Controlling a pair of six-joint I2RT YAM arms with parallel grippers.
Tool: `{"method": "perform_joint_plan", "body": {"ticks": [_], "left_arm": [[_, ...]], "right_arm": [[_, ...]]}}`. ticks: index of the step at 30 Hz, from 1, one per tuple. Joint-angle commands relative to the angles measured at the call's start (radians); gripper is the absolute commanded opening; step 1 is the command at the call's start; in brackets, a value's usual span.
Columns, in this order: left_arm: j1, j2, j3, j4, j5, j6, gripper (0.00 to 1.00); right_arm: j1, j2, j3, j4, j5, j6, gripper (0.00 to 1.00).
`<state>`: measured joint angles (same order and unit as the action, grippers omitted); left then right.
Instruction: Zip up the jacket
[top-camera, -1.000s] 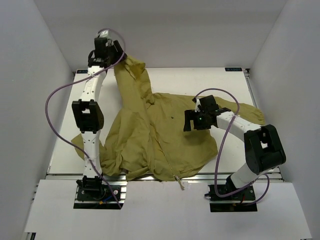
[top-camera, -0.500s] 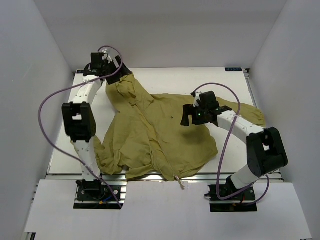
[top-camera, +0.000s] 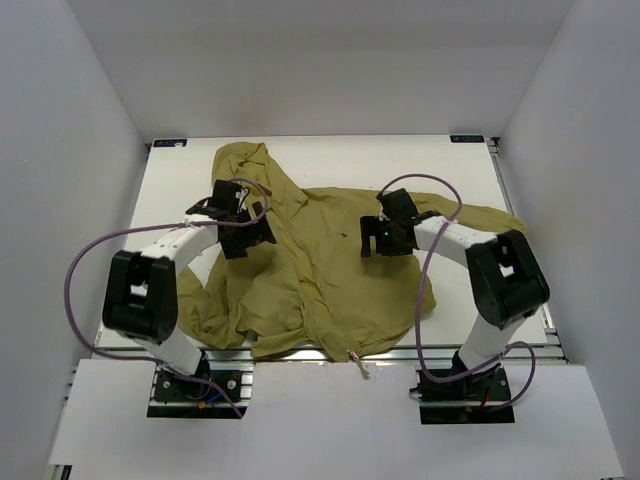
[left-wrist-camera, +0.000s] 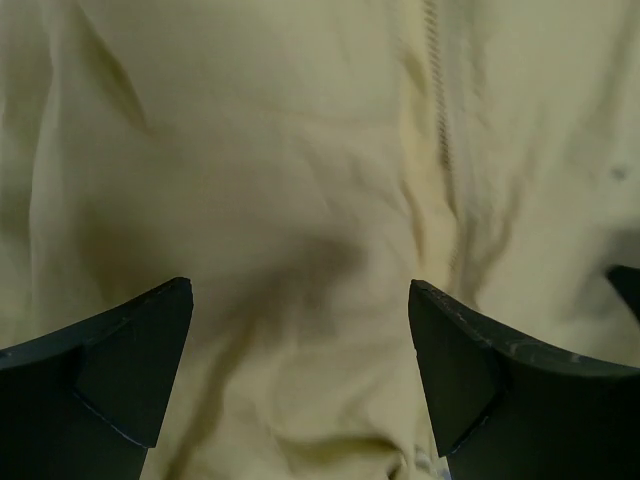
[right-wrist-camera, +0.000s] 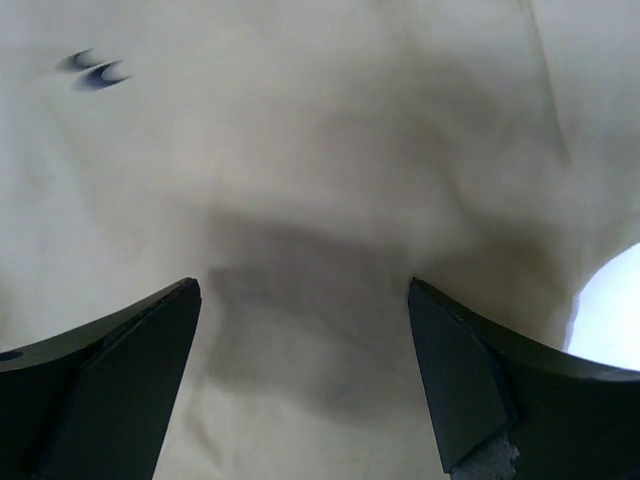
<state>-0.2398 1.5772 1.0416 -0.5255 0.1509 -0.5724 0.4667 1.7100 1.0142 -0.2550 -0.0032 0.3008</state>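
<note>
Right now your jacket (top-camera: 320, 285) lies spread and wrinkled across the middle of the white tabletop (top-camera: 420, 160). Its hood (top-camera: 245, 165) points toward the far left corner, one sleeve (top-camera: 495, 225) reaches toward the right edge, and the hem lies along the near edge. Your left pincer (top-camera: 257, 232) sits low over the cloth just below the hood, jaws spread wide with nothing caught between them. Its wrist view shows only folds of fabric under the fingers, with a row of zipper teeth (left-wrist-camera: 440, 100) running down the cloth ahead of them. Your right pincer (top-camera: 372, 241) hangs over the chest area, just beside the small dark spot (top-camera: 345, 236), and its jaws also stand wide apart and empty. From either wrist view you cannot tell whether the fingertips touch the fabric. The two pincers are well apart, with the jacket's front between them.
</note>
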Motion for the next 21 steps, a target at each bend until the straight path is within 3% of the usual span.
{"method": "perform_joint_plan", "body": {"ticks": [1, 3, 8, 12, 13, 17, 19, 21], "left_arm": [[0.002, 0.058, 0.037, 0.108, -0.042, -0.011, 0.98], [0.004, 0.176, 0.102, 0.176, -0.025, 0.014, 0.98], [0.005, 0.528, 0.400, 0.093, -0.002, 0.084, 0.98], [0.010, 0.770, 0.711, 0.019, -0.040, 0.144, 0.98], [0.013, 0.823, 0.871, -0.013, -0.033, 0.150, 0.98], [0.030, 1.065, 1.277, -0.031, 0.034, 0.167, 0.98], [0.033, 1.135, 1.362, 0.051, 0.062, 0.158, 0.98], [0.039, 1.129, 1.338, 0.125, 0.117, 0.119, 0.98]], "right_arm": [[0.000, 0.055, 0.093, -0.007, 0.098, 0.035, 0.89], [0.000, 0.109, 0.128, -0.038, 0.146, 0.041, 0.89], [-0.008, 0.224, 0.257, -0.085, 0.183, 0.049, 0.89], [-0.048, 0.324, 0.378, -0.119, 0.190, 0.067, 0.89], [-0.077, 0.370, 0.409, -0.136, 0.183, 0.073, 0.89], [-0.148, 0.473, 0.590, -0.155, 0.125, 0.071, 0.89], [-0.167, 0.516, 0.639, -0.144, 0.121, 0.035, 0.89], [-0.174, 0.534, 0.711, -0.133, 0.100, -0.021, 0.89]]}}
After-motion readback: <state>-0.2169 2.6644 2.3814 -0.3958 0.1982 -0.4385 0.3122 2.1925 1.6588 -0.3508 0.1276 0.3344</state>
